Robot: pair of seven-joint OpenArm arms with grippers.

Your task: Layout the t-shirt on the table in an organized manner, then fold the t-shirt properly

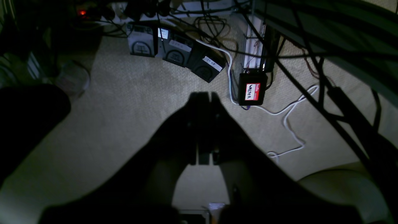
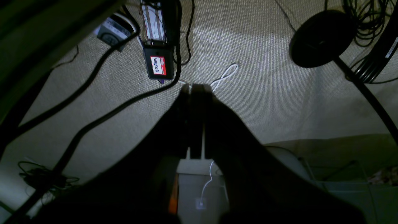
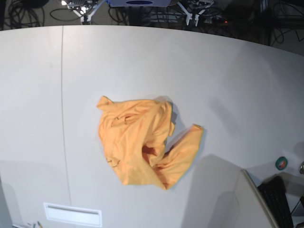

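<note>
The orange-yellow t-shirt [image 3: 142, 142] lies crumpled in a heap near the middle of the light-grey table [image 3: 228, 85], one sleeve sticking out to the right. Both grippers show at the top edge of the base view. In the left wrist view my left gripper [image 1: 204, 95] is shut and holds nothing, hanging over beige carpet. The right wrist view shows my right gripper [image 2: 195, 87] shut and empty too, also over the carpet. Neither wrist view shows the t-shirt or the table.
A dark seam [image 3: 63, 95] runs down the table's left part. A slanted grey panel [image 3: 223, 199], a keyboard [image 3: 280, 202] and a green tape roll [image 3: 282, 163] sit at lower right. On the floor lie cables, a labelled black box [image 1: 252, 90] and a round black base [image 2: 321, 37].
</note>
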